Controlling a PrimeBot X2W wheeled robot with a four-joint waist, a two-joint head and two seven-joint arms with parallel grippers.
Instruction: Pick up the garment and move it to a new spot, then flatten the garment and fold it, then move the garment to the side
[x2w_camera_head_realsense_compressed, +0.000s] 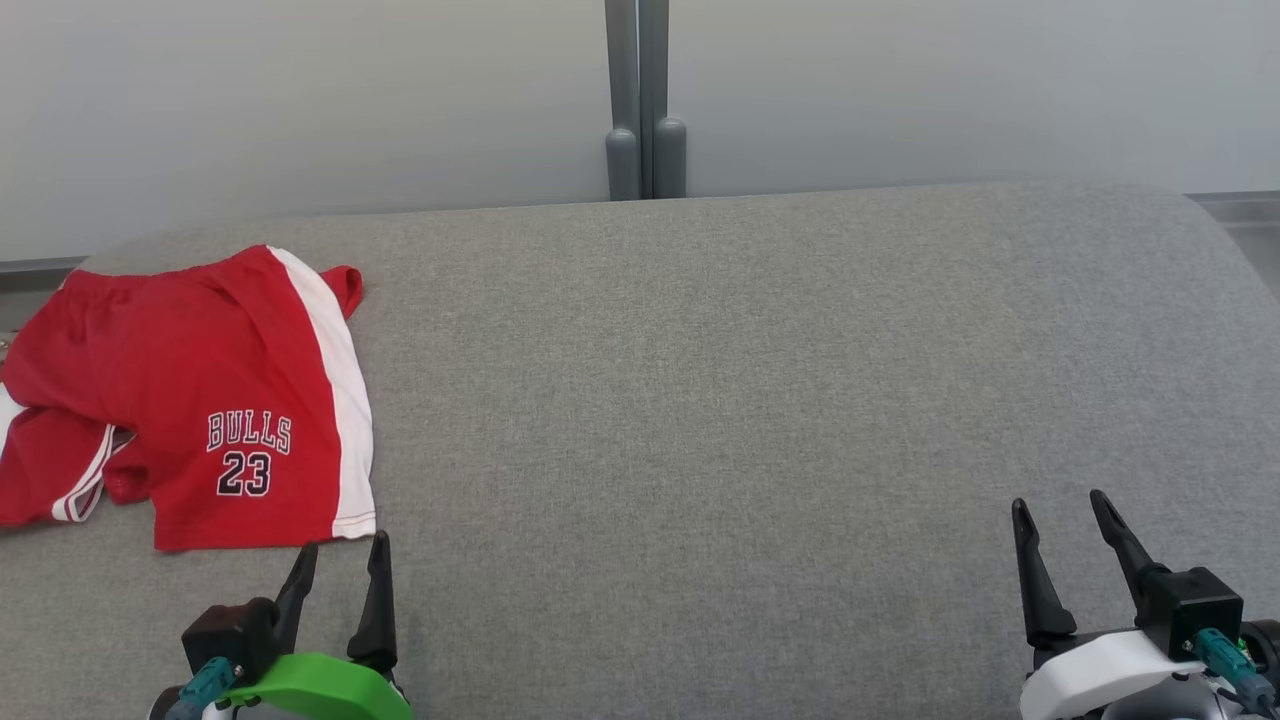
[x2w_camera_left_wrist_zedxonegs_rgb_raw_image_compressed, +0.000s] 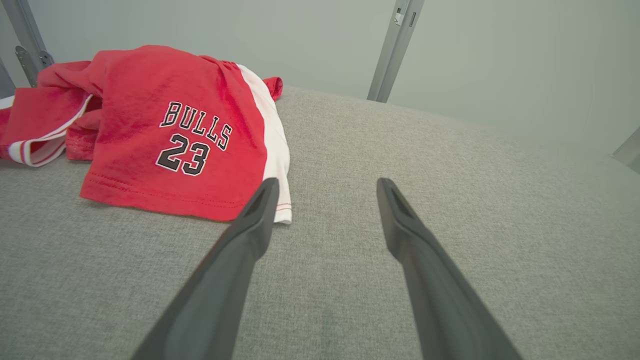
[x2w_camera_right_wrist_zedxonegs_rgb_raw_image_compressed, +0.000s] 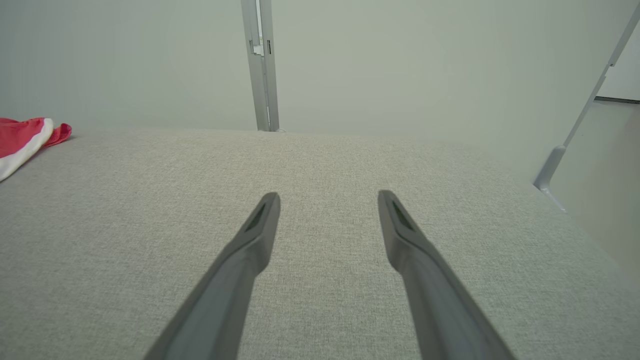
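Shorts: the red shorts (x2w_camera_head_realsense_compressed: 200, 400) lay at the far left of the grey cloth top (x2w_camera_head_realsense_compressed: 750, 400), well apart from its middle
Print: black and white letters (x2w_camera_head_realsense_compressed: 248, 432) on the flat leg read BULLS, with 23 below
Stripe: a white stripe (x2w_camera_head_realsense_compressed: 335, 390) ran down the right side of that leg to the hem
Other leg: it was bunched up and folded on itself, so its shape was hard to make out
Cut off: the left side of the shorts ran out past the left edge of the head view; in the right wrist view a small red and white corner peeked in at the left edge
Left gripper: the left gripper (x2w_camera_head_realsense_compressed: 345, 542) was wide open and held nothing; its tips were just beside the bottom hem, near the white corner
Left finger: in the left wrist view one finger (x2w_camera_left_wrist_zedxonegs_rgb_raw_image_compressed: 250, 235) crossed in front of the white corner, but it did not touch the shorts
Right gripper: the right gripper (x2w_camera_head_realsense_compressed: 1058, 500) was wide open too, with nothing in it, over bare cloth top at the near right, well apart from the shorts
Arms: the rest of both arms was cut off by the bottom edge of the head view
Behind: a grey post (x2w_camera_head_realsense_compressed: 645, 100) stood against the pale wall (x2w_camera_head_realsense_compressed: 300, 100) past the far edge
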